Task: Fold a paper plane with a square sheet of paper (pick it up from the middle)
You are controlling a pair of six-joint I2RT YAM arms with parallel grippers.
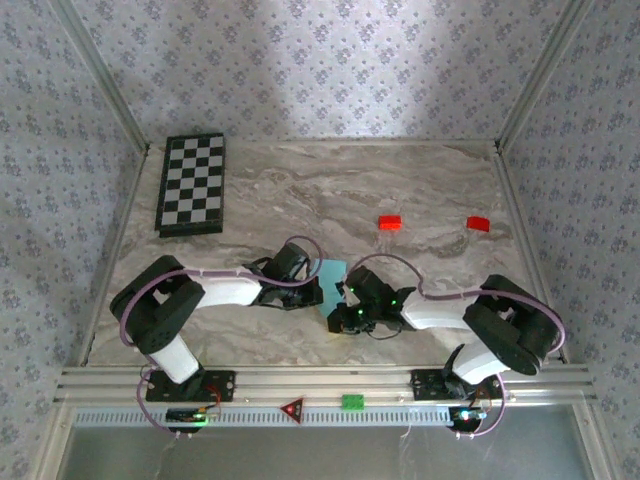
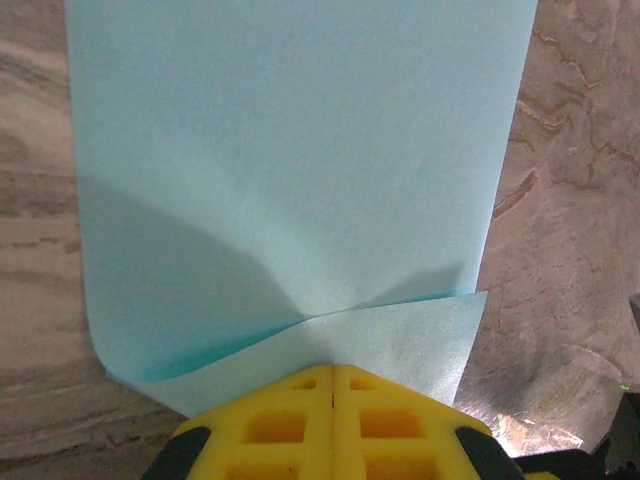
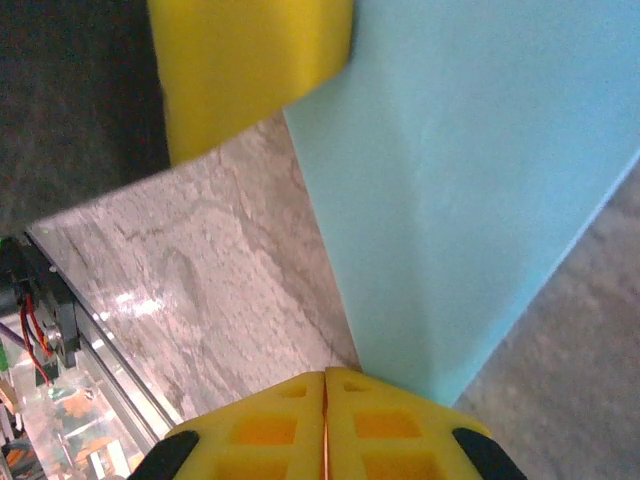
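Note:
The paper plane is at this moment a folded light cyan sheet (image 1: 331,274) lying on the marble table between the two arms. In the left wrist view the sheet (image 2: 300,150) stretches away flat, and a folded flap (image 2: 400,340) rises to my left gripper (image 2: 333,372), whose yellow jaws are shut on its near edge. My left gripper (image 1: 318,291) and right gripper (image 1: 346,306) meet at the sheet's near side. In the right wrist view my right gripper (image 3: 325,378) is nearly shut, its tip against the corner of the paper (image 3: 470,180). A yellow left finger (image 3: 250,70) hangs above.
A chessboard (image 1: 192,184) lies at the back left. Two small red blocks (image 1: 389,222) (image 1: 478,223) sit at the back right. The table's metal front rail (image 1: 320,385) carries a green block (image 1: 352,401) and a red triangle (image 1: 292,408), close to the grippers.

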